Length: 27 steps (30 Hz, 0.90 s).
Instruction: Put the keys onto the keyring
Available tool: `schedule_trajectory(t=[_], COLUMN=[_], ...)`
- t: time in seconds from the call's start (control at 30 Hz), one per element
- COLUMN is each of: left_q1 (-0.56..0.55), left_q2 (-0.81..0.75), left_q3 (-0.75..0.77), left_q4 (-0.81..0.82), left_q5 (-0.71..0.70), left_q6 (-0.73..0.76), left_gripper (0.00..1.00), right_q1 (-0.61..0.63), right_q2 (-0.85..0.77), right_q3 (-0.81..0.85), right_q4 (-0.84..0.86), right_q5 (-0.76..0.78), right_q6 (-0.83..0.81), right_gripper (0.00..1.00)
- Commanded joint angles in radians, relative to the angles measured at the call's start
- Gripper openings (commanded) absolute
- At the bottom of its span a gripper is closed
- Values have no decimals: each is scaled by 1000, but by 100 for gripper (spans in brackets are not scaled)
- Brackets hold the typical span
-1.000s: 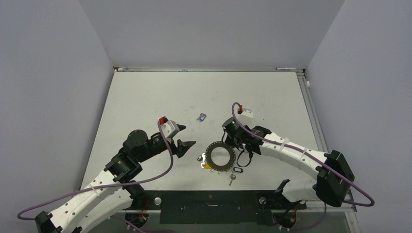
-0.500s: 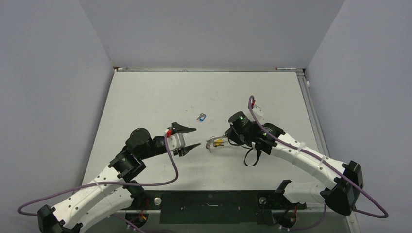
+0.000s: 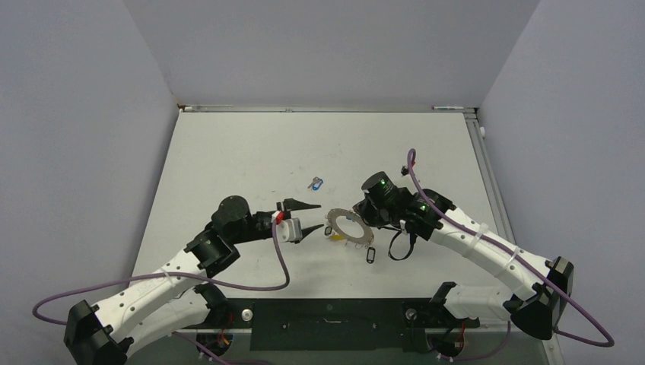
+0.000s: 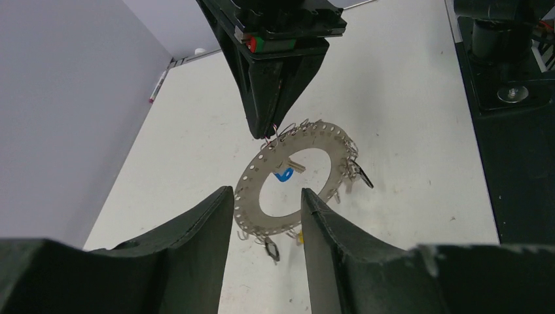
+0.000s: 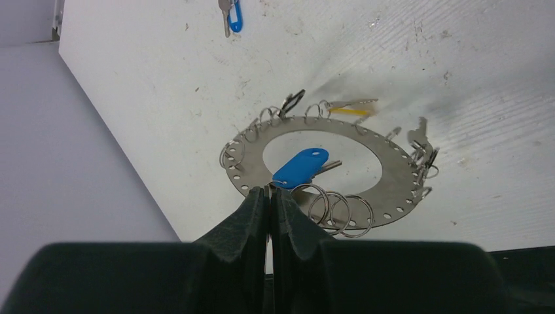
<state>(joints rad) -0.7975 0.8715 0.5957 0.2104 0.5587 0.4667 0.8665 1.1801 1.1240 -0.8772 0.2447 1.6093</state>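
Keyring pinched by right gripper (image 5: 268, 191) over mid-table (image 3: 228, 152); left gripper (image 3: 313, 216) alongside, holding nothing.

Right fingers are pressed together on the right rim of the keyring (image 5: 402, 167). Left fingers stand apart just left of the hoop, not touching it. Small split rings and keys hang round the hoop: a blue-headed key (image 5: 301, 168) shows in its opening, and a yellow-headed key (image 5: 347, 108) at the edge is blurred. A loose blue key (image 3: 316, 182) lies farther back, apart from the hoop.
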Motion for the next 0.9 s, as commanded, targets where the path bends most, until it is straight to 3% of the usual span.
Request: schedule_trajectory(t=[0.0,0.17,0.87], left_q1=[-8,-15,-60], left_q2=[54,130,315], left_q3=[51,69,158], left_q4=[135,221,218], left_q5=[32,20,-42], left_q6=[-31,-95,-61], left_gripper=[38,34,25], right_q1=[2,3,2], right_q2=[-45,-64,-95], right_q3=[50,39,17], right_q4=[8,40,104], right_q5=[-2,-19,-50], right_q6=[106,135,170], right_gripper=[5,5,5])
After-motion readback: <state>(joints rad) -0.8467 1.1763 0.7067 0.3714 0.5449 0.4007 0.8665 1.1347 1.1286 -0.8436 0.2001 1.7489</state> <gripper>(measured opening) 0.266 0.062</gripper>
